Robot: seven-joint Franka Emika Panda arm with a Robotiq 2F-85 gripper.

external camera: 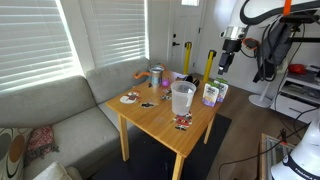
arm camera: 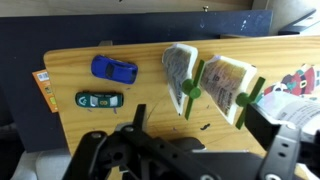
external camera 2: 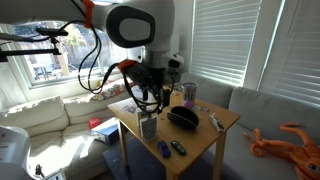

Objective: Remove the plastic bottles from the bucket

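**Wooden table by the sofa: bottles out of the bucket, pincer spread above them**

Daylight is coming through white blinds (external camera: 40, 35) behind a grey sofa (external camera: 60, 110), and a square wooden table (external camera: 150, 118) is standing just beside the sofa's end.

In an exterior view the bottles (external camera: 212, 93) are standing upright on the table, side by side and touching or nearly so. They are sitting just right of the bucket (external camera: 182, 98), close to the table's right edge. The bucket is standing upright near the middle of the table, and nothing is showing inside it from this angle.

The pincer (external camera: 228, 62) is hanging above the bottles and slightly to their right, clear of them. A tall yellow post (external camera: 209, 65) is standing at the far edge, just left of the pincer.

In the wrist view the pincer (arm camera: 195, 125) is reaching in from the bottom with its fingers (arm camera: 137, 115) spread wide and gripping nothing. The bottles (arm camera: 228, 88) are showing just beyond the fingertips, roughly in line with the gap. A blue car (arm camera: 113, 68) and a green car (arm camera: 100, 99) are lying on the wood well to their left.

A grey can (external camera: 157, 75) is standing on the far left part of the table. In an exterior view the bucket (external camera 2: 148, 127) is showing below the arm, and an orange plush (external camera 2: 285, 140) is lying on the sofa at the right.
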